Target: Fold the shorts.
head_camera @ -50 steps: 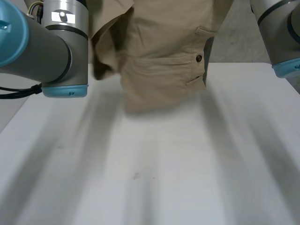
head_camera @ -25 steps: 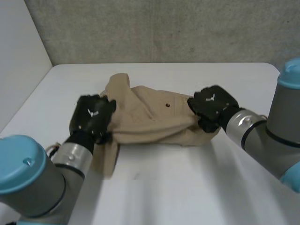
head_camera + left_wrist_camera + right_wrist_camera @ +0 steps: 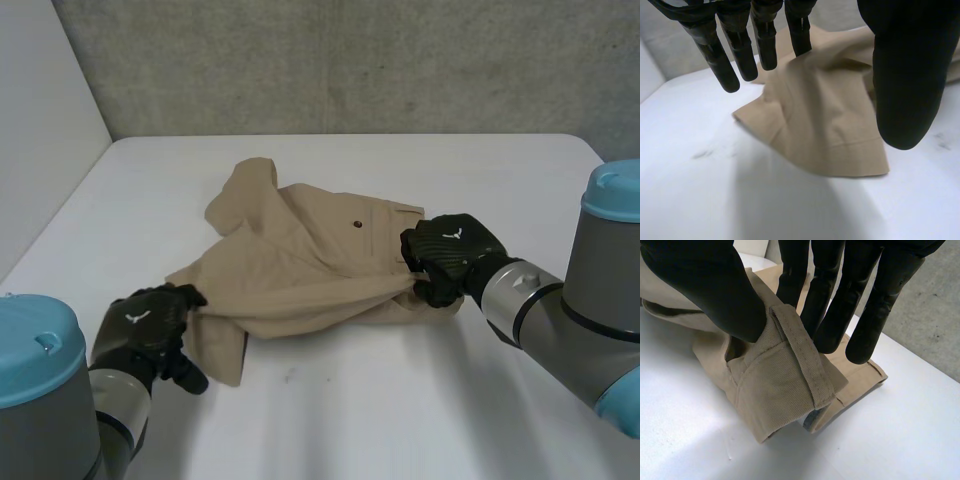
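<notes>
Judging from the head view, the shorts [image 3: 300, 270] are mid-fold at best. They're bunched up on the worktop [image 3: 400, 400] roughly at its centre, with one leg flopped out toward 7 o'clock and the waist end toward 3 o'clock.

The right hand [image 3: 450, 255] is parked at 3 o'clock of the heap. In its wrist view the waistband [image 3: 790, 365], belt loop [image 3: 800, 355] included, is pinched between the thumb on the near side and the fingers [image 3: 832, 305] somewhat spread on the far side. That end is probably being held so it can be pulled taut or carried over. A ridge of cloth is drawn from this grip toward 8 o'clock, which fits.

The left hand [image 3: 145, 325] sits at 8 o'clock, right at the end of that leg. Its fingers [image 3: 742, 50] are seen straight and slightly spread over the cloth, with the thumb held well apart, so nothing looks pinched there. The leg hem [image 3: 850, 150] lies flat on the worktop under the palm. It looks like a grip is being set up rather than made.

As for containers, the only thing close is the back pocket, fastened with a button [image 3: 357, 224] near 1 o'clock of the heap. It's lying flat, and whether anything is inside can't be told.
</notes>
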Available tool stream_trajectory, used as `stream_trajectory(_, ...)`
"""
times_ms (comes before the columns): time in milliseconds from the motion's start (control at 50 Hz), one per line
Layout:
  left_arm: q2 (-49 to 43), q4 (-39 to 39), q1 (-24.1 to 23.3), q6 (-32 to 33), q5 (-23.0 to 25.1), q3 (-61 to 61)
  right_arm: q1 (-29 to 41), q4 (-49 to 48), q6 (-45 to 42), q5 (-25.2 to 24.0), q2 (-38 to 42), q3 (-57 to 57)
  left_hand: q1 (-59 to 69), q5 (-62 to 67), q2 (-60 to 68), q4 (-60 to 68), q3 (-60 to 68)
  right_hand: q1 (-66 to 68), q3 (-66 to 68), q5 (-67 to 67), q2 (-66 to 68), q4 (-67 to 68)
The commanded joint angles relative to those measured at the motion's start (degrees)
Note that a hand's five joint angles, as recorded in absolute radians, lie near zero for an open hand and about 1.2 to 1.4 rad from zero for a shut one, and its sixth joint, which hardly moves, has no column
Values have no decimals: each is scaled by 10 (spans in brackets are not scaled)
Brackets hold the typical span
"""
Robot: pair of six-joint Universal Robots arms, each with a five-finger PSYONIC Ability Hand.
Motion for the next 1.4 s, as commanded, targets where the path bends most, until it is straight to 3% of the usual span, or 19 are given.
stream_trajectory(20,-7,4,39,-31,-18,-6,2,-14,-3,1,0,5,92,106,100,102,100,241,119,134,128,118)
stream_trajectory(100,-12,3,51,-42,-7,-6,0,-23,-2,2,0,6,162,175,169,171,169,241,119,134,128,118)
stream_trajectory(260,-28,-11,51,-87,34,1,1,-35,-2,11,-4,9,162,176,170,171,169,241,119,134,128,118)
stream_trajectory(400,-47,-17,46,-99,37,16,4,-36,-2,11,-4,12,164,177,171,173,171,241,119,134,128,118)
stream_trajectory(860,-241,-18,-8,-136,29,185,-1,-36,-3,10,-12,14,128,142,136,138,135,241,119,134,128,118)
stream_trajectory(880,-251,-18,-8,-136,25,194,-2,-36,-3,10,-12,14,145,159,153,154,152,241,119,134,128,118)
stream_trajectory(920,-257,-17,-8,-136,12,204,-3,-37,-3,11,-12,14,348,361,355,357,355,241,119,134,128,118)
stream_trajectory(940,-257,-17,-8,-136,12,205,-4,-37,-3,11,-12,13,349,362,356,358,356,241,119,134,128,118)
stream_trajectory(980,-253,-14,-6,-132,-18,211,-5,-37,-4,11,-13,11,578,591,585,587,585,241,119,134,128,118)
stream_trajectory(1000,-250,-16,-4,-128,-24,214,-6,-36,-5,13,-14,9,579,593,587,588,586,241,119,134,128,118)
stream_trajectory(1120,-154,-27,1,-103,-24,199,-6,-24,-19,14,-35,-10,579,593,587,588,586,241,119,134,128,118)
stream_trajectory(1240,2,-50,39,41,11,176,-6,28,-68,14,-85,-39,579,593,587,588,586,241,119,134,128,118)
stream_trajectory(1300,127,-52,62,137,41,173,-6,66,-101,17,-128,-76,579,593,587,588,586,241,119,134,128,118)
stream_trajectory(1400,250,-49,73,193,87,214,-3,90,-100,18,-188,-147,579,593,587,588,586,241,119,134,128,118)
